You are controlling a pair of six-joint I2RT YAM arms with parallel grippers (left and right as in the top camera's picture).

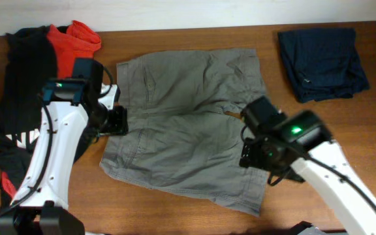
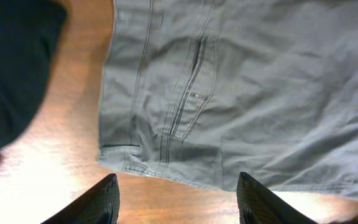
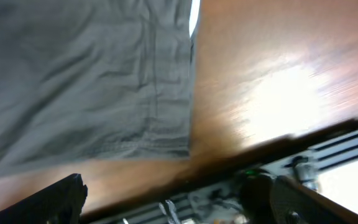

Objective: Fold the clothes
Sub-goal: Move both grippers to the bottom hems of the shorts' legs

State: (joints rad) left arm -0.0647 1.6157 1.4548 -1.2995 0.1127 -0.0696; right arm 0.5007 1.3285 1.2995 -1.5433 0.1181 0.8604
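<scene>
The grey-olive shorts (image 1: pixel 188 124) lie spread flat in the middle of the table, waistband to the left and legs to the right. My left gripper (image 1: pixel 117 121) is at the waistband's left edge. In the left wrist view its fingers (image 2: pixel 178 202) are open and empty over bare wood, just short of the shorts' edge, with a welt pocket (image 2: pixel 191 81) ahead. My right gripper (image 1: pixel 250 156) hovers over the near right leg. In the right wrist view its fingers (image 3: pixel 179 199) are open and empty, with the leg hem (image 3: pixel 160 143) just beyond them.
Red and black tops (image 1: pixel 31 72) are heaped at the left, under and beside my left arm. A dark navy folded garment (image 1: pixel 322 62) lies at the back right. The table's front edge and the robot base (image 3: pixel 260 186) are close to my right gripper.
</scene>
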